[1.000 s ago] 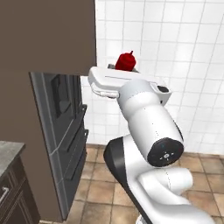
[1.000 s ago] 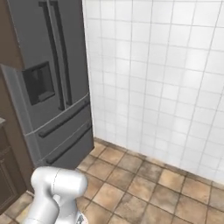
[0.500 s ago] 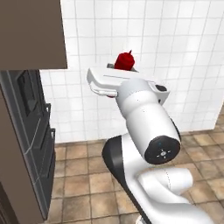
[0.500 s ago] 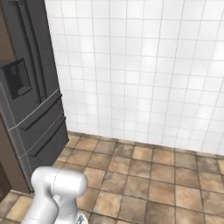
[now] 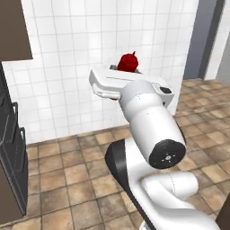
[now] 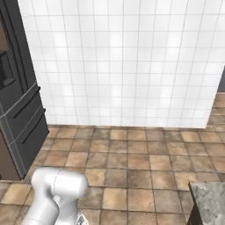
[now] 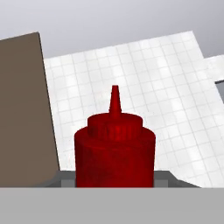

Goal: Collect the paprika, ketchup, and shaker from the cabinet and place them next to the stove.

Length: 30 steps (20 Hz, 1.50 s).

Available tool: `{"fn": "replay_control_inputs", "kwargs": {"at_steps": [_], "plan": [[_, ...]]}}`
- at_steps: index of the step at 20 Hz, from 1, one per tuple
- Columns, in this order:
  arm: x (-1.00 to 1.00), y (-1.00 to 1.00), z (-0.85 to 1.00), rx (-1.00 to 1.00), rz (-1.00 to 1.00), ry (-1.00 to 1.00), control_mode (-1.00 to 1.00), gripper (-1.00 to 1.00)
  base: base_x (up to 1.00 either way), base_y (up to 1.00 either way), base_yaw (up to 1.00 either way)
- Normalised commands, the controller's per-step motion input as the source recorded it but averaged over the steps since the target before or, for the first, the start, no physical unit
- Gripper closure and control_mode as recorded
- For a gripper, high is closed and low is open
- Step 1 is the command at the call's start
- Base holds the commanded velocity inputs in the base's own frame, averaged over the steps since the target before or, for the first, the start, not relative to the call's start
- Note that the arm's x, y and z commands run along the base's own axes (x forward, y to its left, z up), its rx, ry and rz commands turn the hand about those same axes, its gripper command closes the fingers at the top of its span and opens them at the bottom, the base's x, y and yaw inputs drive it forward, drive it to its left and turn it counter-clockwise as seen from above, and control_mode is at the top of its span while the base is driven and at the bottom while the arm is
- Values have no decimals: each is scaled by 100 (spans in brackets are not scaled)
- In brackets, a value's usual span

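Observation:
The ketchup (image 7: pixel 114 148), a bright red squeeze bottle with a pointed nozzle, stands upright close in front of the hand camera. My gripper (image 7: pixel 114 178) is shut on its lower body, with grey finger parts showing at both sides of the bottle. In the left base view the ketchup (image 5: pixel 127 62) pokes up above the white hand, raised high in front of the tiled wall. The paprika, the shaker and the stove are out of view.
A dark fridge (image 5: pixel 11 157) (image 6: pixel 19 110) stands at the left, with a brown cabinet panel (image 5: pixel 13 27) above it. White tiled wall (image 6: pixel 123 61) lies ahead over a brown tile floor (image 6: pixel 132 162). A grey counter corner (image 6: pixel 208 200) sits low right. A grey doorway (image 5: pixel 206 36) is far right.
The whole picture has slid left as the base turns right: the fridge has gone to the left edge and a doorway has come in. The ketchup stays held in the same pose.

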Motion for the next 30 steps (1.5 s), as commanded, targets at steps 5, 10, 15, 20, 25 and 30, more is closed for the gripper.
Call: {"fn": "replay_control_inputs", "kwargs": {"at_steps": [5, 10, 15, 20, 25, 30], "plan": [[0, 0, 0, 0, 0, 0, 100, 100, -8, -27, -55], [0, 0, 0, 0, 0, 0, 100, 100, 0, -19, -60], [0, 0, 0, 0, 0, 0, 100, 100, 1, -29, -60], [0, 0, 0, 0, 0, 0, 100, 100, 30, -31, -59], [0, 0, 0, 0, 0, 0, 100, 100, 52, -18, -56], [0, 0, 0, 0, 0, 0, 100, 100, 72, -2, -54]]}}
